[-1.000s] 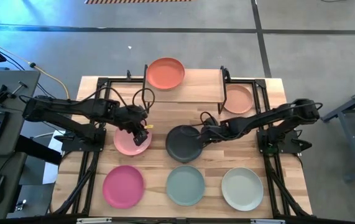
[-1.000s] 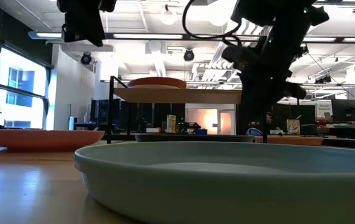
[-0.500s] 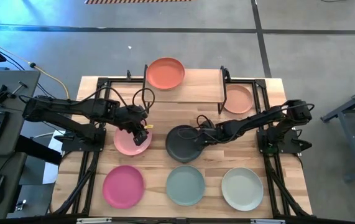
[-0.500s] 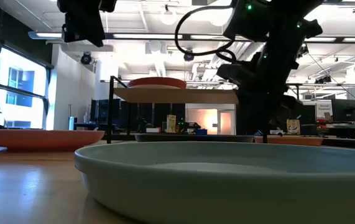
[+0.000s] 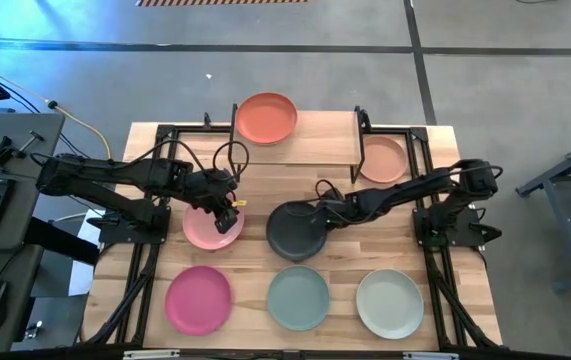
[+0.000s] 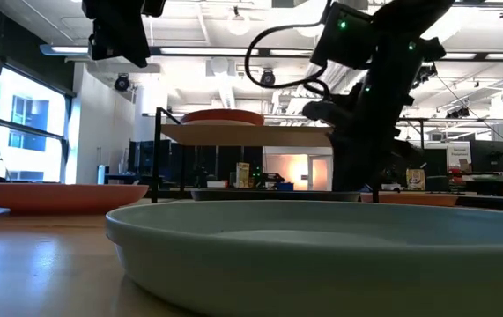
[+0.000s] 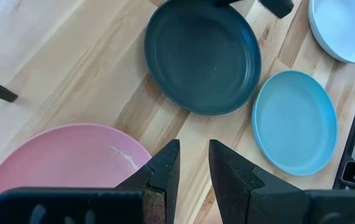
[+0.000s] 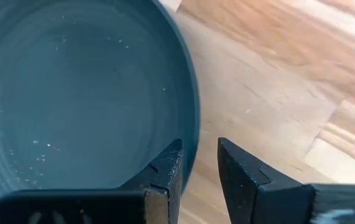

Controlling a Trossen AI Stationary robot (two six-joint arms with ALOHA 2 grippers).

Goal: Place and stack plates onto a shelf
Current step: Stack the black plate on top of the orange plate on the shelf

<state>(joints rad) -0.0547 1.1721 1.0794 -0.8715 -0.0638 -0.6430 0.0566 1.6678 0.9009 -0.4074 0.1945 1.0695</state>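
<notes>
The charcoal plate (image 5: pixel 293 232) lies flat at the table's middle. My right gripper (image 5: pixel 316 212) is low over its far-right rim and open by a narrow gap (image 8: pixel 199 168). My left gripper (image 5: pixel 229 209) hovers over the pale pink plate (image 5: pixel 210 228), slightly open and empty (image 7: pixel 194 165). The shelf (image 5: pixel 315 140) stands at the far edge and carries a terracotta plate (image 5: pixel 267 118) on its left half. A peach plate (image 5: pixel 383 158) lies by the shelf's right end. Magenta (image 5: pixel 198 298), pale teal (image 5: pixel 298 298) and off-white (image 5: pixel 389 303) plates line the near edge. My right gripper comes at the charcoal plate's far-right rim (image 8: pixel 194 134) from above, with one finger (image 8: pixel 165 177) over the inside and the other (image 8: pixel 242 183) outside it. The plate lies flat on the table. I cannot tell whether the fingers touch the rim.
Black frame rails (image 5: pixel 145 260) run along both sides of the table. The shelf's right half (image 5: pixel 330 140) is bare board. In the low view the teal plate (image 6: pixel 321 255) fills the foreground, with the shelf (image 6: pixel 247 134) behind it. A keyboard and mouse sit on a desk at the left.
My right gripper has moved down at the charcoal plate's far-right rim. No plate has moved.
</notes>
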